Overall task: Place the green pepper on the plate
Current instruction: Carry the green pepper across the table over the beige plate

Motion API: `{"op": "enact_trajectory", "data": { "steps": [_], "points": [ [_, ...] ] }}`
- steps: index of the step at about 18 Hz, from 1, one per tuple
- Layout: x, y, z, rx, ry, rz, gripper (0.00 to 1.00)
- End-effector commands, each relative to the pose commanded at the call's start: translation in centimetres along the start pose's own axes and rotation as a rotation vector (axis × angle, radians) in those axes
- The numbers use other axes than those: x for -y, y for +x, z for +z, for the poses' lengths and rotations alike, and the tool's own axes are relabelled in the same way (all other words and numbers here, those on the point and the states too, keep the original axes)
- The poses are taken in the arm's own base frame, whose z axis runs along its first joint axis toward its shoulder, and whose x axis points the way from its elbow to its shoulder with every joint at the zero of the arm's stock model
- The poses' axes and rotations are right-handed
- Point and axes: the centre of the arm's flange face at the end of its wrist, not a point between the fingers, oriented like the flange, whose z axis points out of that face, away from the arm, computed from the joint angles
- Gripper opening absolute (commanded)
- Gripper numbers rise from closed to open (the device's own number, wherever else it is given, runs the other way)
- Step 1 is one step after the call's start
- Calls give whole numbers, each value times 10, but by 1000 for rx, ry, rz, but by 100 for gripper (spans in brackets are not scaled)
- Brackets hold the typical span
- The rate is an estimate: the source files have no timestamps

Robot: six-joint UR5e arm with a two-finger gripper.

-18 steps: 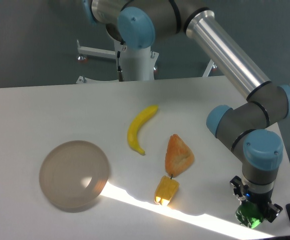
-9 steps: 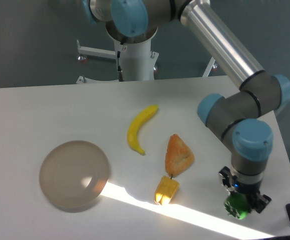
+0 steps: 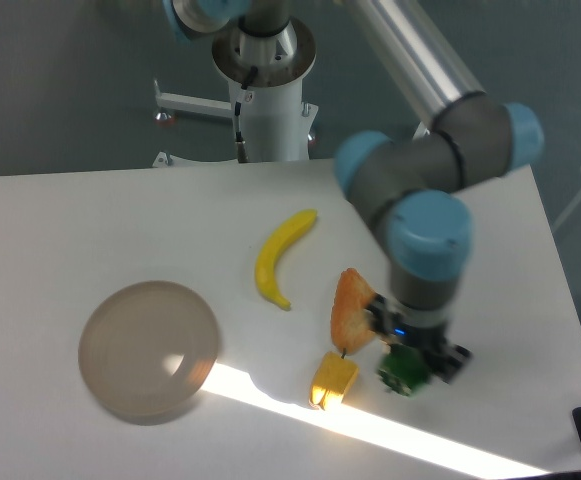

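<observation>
My gripper (image 3: 408, 366) is shut on the green pepper (image 3: 403, 370), a small glossy bright-green toy, and holds it above the table just right of the yellow pepper-like block (image 3: 333, 380). The plate (image 3: 149, 349), a round translucent grey-beige dish, lies at the front left of the table, far to the left of my gripper, with nothing on it.
A yellow banana (image 3: 279, 256) lies mid-table. An orange wedge-shaped food toy (image 3: 355, 309) lies right beside my gripper's left, above the yellow block. A bright strip of sunlight crosses the table front. The robot base (image 3: 267, 90) stands behind the table.
My gripper has carried the green pepper leftward from the table's front right corner to a spot beside the yellow block and orange wedge. The other items have not moved.
</observation>
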Motion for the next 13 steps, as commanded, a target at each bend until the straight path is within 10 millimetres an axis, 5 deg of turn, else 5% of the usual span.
{"op": "enact_trajectory", "data": {
  "steps": [8,13],
  "points": [
    [87,130,-1,-28,51,-164,49],
    [98,174,36,-92,36,-221,49]
  ]
}}
